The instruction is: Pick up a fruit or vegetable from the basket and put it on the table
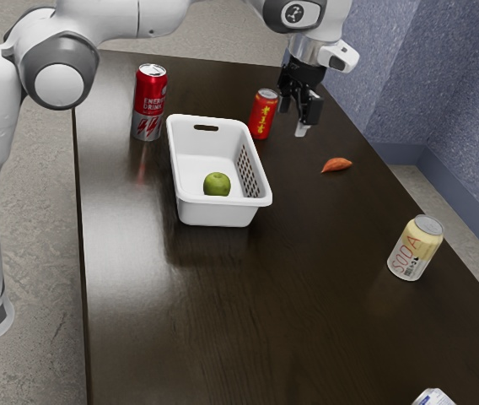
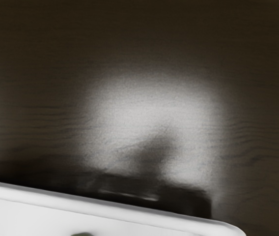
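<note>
We have our pincer (image 1: 298, 119) above the tabletop (image 1: 197, 312), its two fingers apart with nothing between them. In the exterior view it appears between the small red can with yellow characters (image 1: 262, 116) and a tapered orange vegetable (image 1: 336, 165), which lies on its side on the tabletop. A green apple (image 1: 217, 184) sits inside the white basket (image 1: 219, 213), on its floor, toward the end farther from the red-and-silver energy drink can (image 1: 149, 103). That can stands upright just beside the basket, and the small red can stands near the basket too. Toward the exterior view's right we see a cream-topped soda can (image 1: 416, 248), well apart from the basket, and at the lower edge the top of a partly hidden white-and-blue can (image 1: 433, 398). Our wrist view shows the basket's rim, with dark shadow on the wood beside it
</note>
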`<state>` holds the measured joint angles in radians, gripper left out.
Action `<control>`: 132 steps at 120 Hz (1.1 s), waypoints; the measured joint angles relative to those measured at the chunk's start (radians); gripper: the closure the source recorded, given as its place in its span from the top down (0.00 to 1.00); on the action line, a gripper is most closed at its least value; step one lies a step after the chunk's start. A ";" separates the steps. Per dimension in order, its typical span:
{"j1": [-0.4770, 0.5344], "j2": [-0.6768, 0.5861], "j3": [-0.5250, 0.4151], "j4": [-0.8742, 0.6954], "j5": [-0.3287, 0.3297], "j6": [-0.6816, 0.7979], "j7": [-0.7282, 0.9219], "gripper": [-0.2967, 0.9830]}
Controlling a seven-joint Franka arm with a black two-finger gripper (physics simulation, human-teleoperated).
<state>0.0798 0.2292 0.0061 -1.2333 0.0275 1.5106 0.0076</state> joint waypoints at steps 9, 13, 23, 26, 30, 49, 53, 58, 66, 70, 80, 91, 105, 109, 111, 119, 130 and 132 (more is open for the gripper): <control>0.000 -0.001 0.000 0.000 0.001 0.000 0.000 0.77; 0.000 -0.001 0.000 0.000 0.001 -0.001 0.001 0.77; 0.000 -0.003 0.000 0.000 0.002 -0.001 0.001 0.77; 0.000 -0.003 0.000 0.000 0.001 -0.001 0.002 0.77; 0.000 -0.003 0.000 0.000 0.001 -0.001 0.002 0.77; 0.005 -0.036 0.019 -0.001 -0.009 -0.002 0.003 0.77; 0.003 -0.045 0.019 0.000 -0.009 -0.002 0.003 0.77; 0.000 -0.051 0.019 -0.001 -0.009 -0.002 0.003 0.77; -0.001 -0.054 0.020 -0.002 -0.005 -0.002 0.003 0.77; -0.001 -0.052 0.020 -0.005 -0.004 -0.002 0.003 0.77; -0.001 -0.049 0.021 -0.016 -0.007 -0.002 0.003 0.77; -0.002 -0.054 0.021 -0.057 -0.007 0.000 0.004 0.77; -0.005 -0.242 0.022 -0.324 0.018 0.013 0.007 0.77; -0.008 -0.303 0.025 -0.412 0.028 0.025 0.010 0.77; -0.009 -0.326 0.026 -0.449 0.032 0.032 0.012 0.77; -0.006 -0.374 0.042 -0.526 0.045 0.058 0.029 0.77; 0.001 -0.384 0.049 -0.553 0.054 0.096 0.065 0.77; 0.001 -0.382 0.050 -0.555 0.056 0.104 0.071 0.77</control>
<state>0.0809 -0.1532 0.0563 -1.7883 0.0832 1.6146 0.0790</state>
